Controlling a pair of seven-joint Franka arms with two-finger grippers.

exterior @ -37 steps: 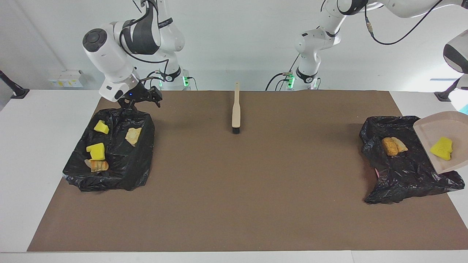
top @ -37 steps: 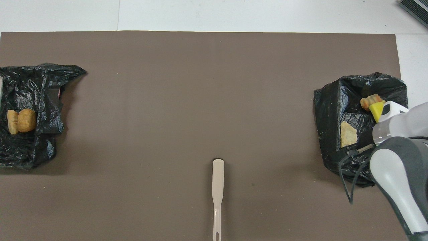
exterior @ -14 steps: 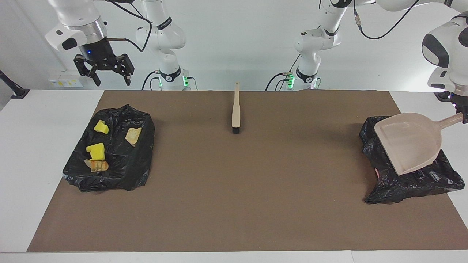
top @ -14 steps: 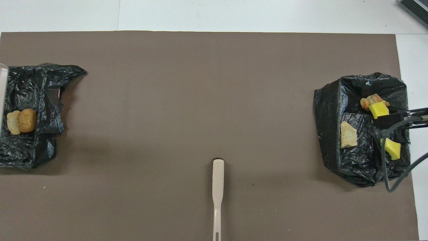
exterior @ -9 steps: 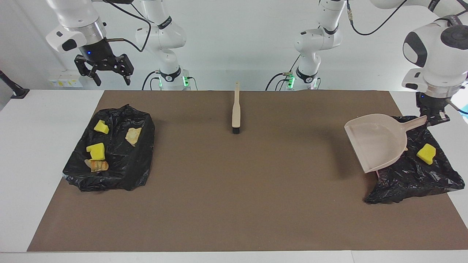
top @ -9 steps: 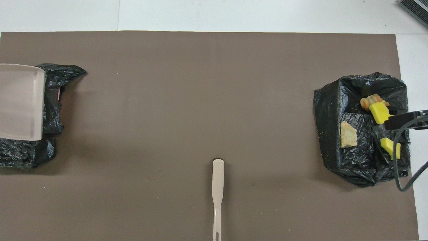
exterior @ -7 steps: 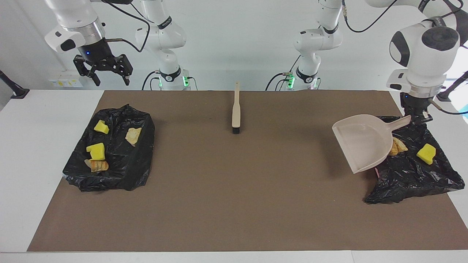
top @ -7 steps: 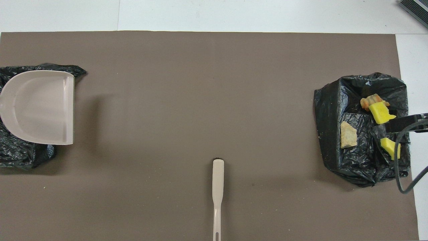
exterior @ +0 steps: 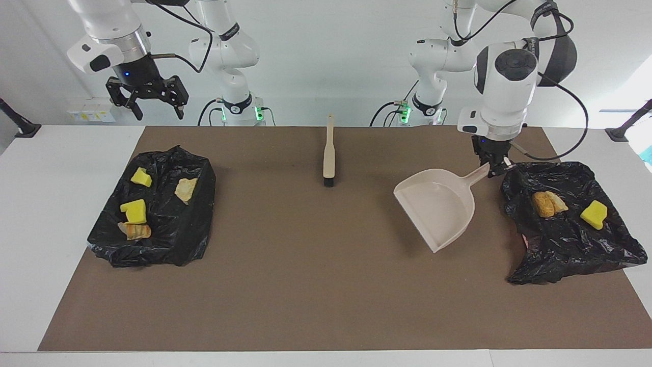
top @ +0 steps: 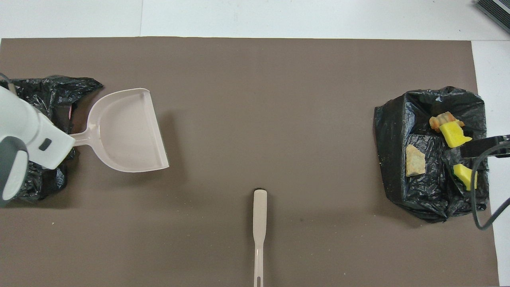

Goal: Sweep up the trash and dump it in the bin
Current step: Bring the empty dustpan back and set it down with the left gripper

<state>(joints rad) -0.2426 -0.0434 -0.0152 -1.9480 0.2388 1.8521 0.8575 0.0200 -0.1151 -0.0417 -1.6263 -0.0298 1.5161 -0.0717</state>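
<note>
My left gripper [exterior: 496,167] is shut on the handle of the empty beige dustpan [exterior: 438,206], held well above the mat beside the black-bagged bin [exterior: 570,244] at the left arm's end. In that bin lie two golden-brown bread lumps [exterior: 547,204] and a yellow sponge chunk [exterior: 593,214]. The dustpan also shows in the overhead view [top: 127,131]. My right gripper [exterior: 147,99] is open and empty, raised high above the other black-bagged bin [exterior: 168,244]. That bin holds yellow sponge chunks [exterior: 133,210] and bread lumps [exterior: 186,188].
The beige hand brush [exterior: 328,153] lies on the brown mat [exterior: 316,285] at the middle, near the robots, with its bristles pointing away from them. It also shows in the overhead view [top: 259,227].
My left arm has swung the emptied dustpan off the bin toward the table's middle. The yellow sponge chunk it carried now lies in that bin. My right gripper rose from its bin earlier and now waits.
</note>
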